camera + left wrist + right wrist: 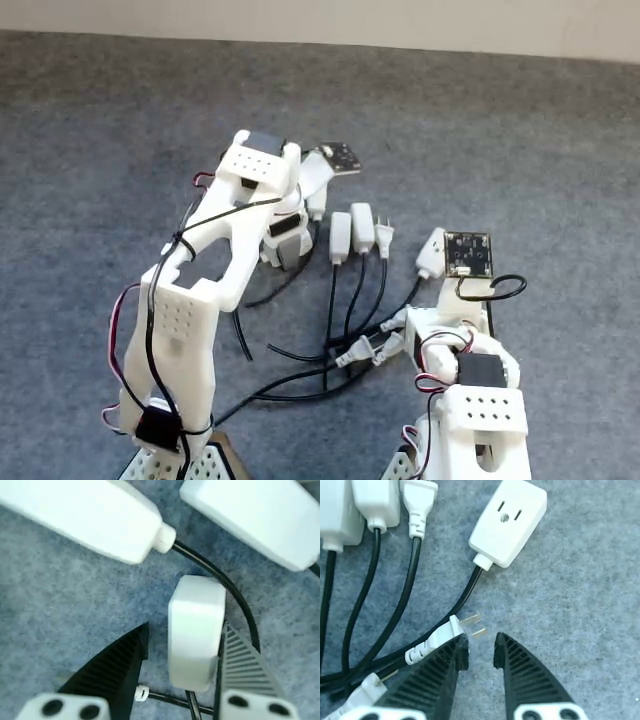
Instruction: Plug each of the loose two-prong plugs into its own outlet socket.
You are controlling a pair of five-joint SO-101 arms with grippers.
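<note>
My left gripper (185, 630) stands open around a white socket block (196, 615) lying on the grey carpet; one finger (239, 655) touches its side, the other (127, 657) stands a little off. In the right wrist view a loose two-prong plug (451, 629) lies just past one fingertip of my right gripper (480, 645), which is open a narrow gap with nothing in it. A white outlet socket (509, 522) lies face up beyond it. A second loose plug (364, 691) rests beside the same finger. From above, both loose plugs (372, 345) lie to the left of the right gripper (397, 335).
Two more white socket blocks (350, 233) and a white plug (385, 237) lie in a row mid-carpet, their black cords (330, 330) crossing toward the arms. Further blocks (95, 517) sit close by the left gripper. Open carpet (560, 160) lies to the right and far side.
</note>
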